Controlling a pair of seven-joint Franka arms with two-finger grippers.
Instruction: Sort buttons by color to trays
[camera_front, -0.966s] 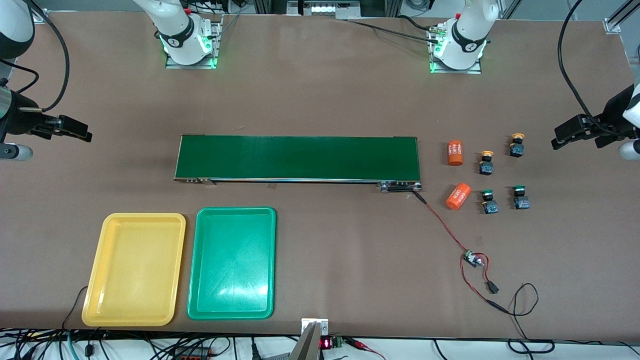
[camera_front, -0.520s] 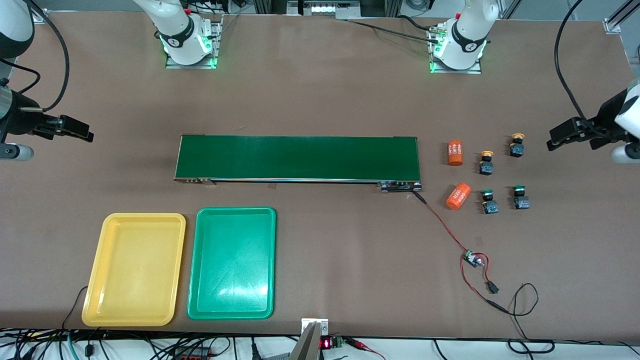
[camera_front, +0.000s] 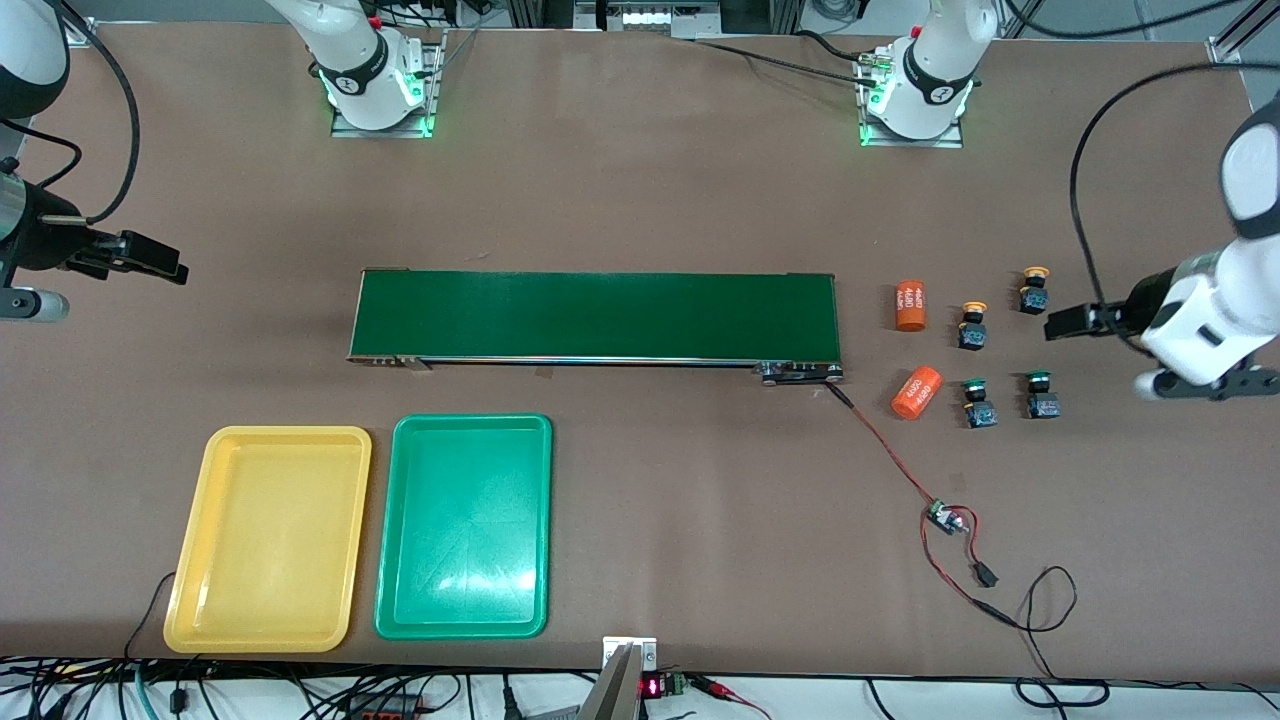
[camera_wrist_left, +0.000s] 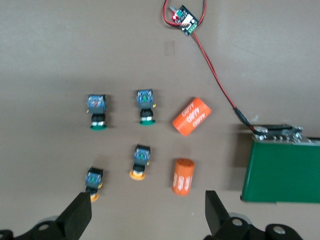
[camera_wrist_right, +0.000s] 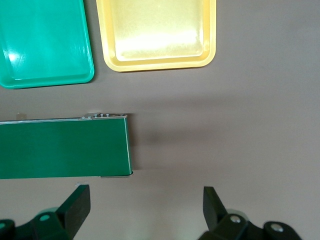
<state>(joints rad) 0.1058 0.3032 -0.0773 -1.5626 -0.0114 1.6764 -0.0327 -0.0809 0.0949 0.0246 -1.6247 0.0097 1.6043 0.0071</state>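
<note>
While both grippers hang empty, jaws apart | left gripper (camera_front: 1062, 326) beside buttons (camera_front: 972, 325), all four on table | right gripper (camera_front: 160, 262) waits, arm cut off | trays (camera_front: 268, 540) bare

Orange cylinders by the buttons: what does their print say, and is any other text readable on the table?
"4680": white print on the tilted orange cylinder.
Upright-lying orange cylinder: white print, also "4680".
Red display at the table edge: digits too small to read.
Nothing else legible.
</note>
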